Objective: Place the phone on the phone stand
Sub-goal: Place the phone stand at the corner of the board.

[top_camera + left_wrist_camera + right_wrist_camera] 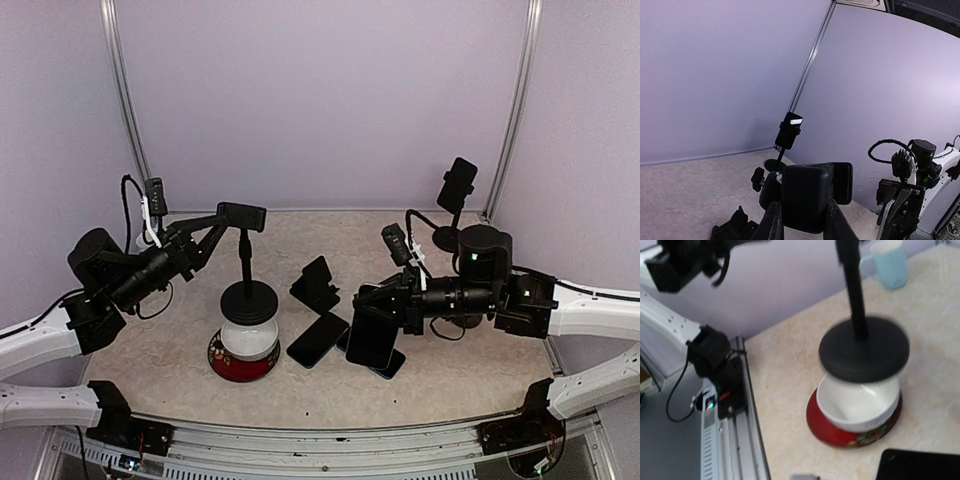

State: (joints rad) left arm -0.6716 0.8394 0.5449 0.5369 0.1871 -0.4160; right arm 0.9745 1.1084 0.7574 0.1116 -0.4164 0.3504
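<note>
R wrist cam: my fingers out of frame, phone (920, 465) just a black corner at bottom edge, phone stand (863, 347) blurred. Top cam: phone's a black glossy slab, tilted, off the table, clamped in my right pincer (386, 310), right of the stand. Left pincer (802, 220) clamped on stand's top cradle.

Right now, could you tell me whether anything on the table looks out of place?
Yes: the black phone stand's round base is over the white bowl on the red plate, not on the table; the left gripper clamps the stand's head.
</note>
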